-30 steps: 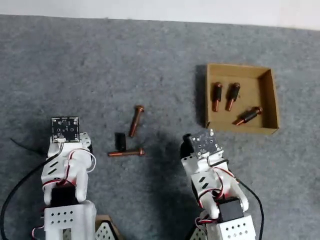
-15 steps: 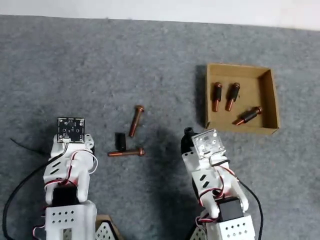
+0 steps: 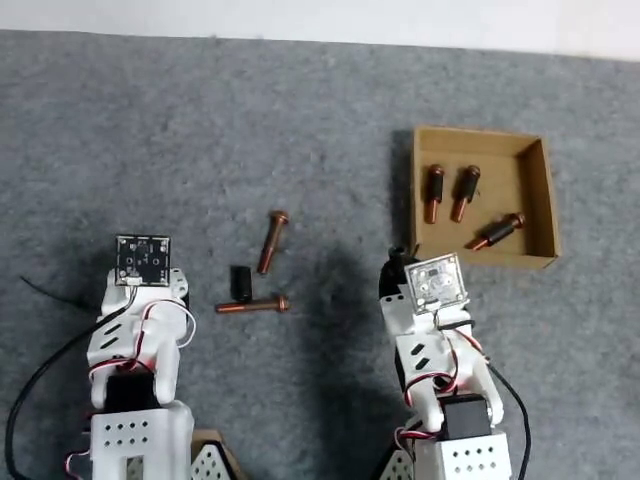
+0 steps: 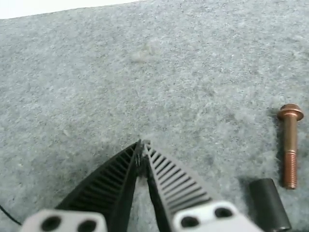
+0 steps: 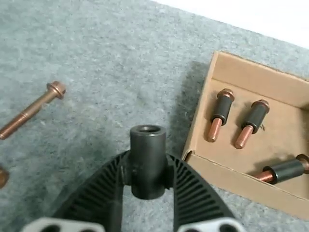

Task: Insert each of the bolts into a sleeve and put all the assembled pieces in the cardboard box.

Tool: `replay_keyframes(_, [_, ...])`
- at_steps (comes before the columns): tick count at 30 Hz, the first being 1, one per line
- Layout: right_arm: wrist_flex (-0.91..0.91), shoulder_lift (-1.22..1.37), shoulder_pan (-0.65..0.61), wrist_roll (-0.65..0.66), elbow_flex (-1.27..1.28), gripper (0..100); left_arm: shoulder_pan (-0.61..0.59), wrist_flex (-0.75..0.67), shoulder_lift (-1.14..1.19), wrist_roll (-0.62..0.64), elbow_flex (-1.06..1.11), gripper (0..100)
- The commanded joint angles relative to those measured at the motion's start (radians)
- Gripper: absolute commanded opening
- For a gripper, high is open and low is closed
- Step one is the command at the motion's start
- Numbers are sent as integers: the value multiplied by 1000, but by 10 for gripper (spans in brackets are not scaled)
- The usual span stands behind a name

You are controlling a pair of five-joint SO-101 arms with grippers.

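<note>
The right claw (image 5: 147, 166) is clamped on a sleeve (image 5: 147, 153) just short of the box (image 3: 415, 205), bore open past its tips, while a bolt (image 3: 253, 305) lies crosswise between the arms, head toward that sleeve, nearer the left claw (image 4: 143, 155), whose jaws are together and empty.

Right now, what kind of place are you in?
Most likely a tabletop practice spot for robots, not a room at home. A left arm and a right arm stand over a grey felt mat, with loose bolts and a cardboard box holding finished pieces.
</note>
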Motion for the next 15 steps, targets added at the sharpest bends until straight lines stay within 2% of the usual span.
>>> replay_keyframes(1, [-41,-16,10,-9,65,5,15,-35,-13,-6,-5,5])
replay_keyframes(15, [-94,-16,10,-6,71,5,15,-38,-13,-6,5,5])
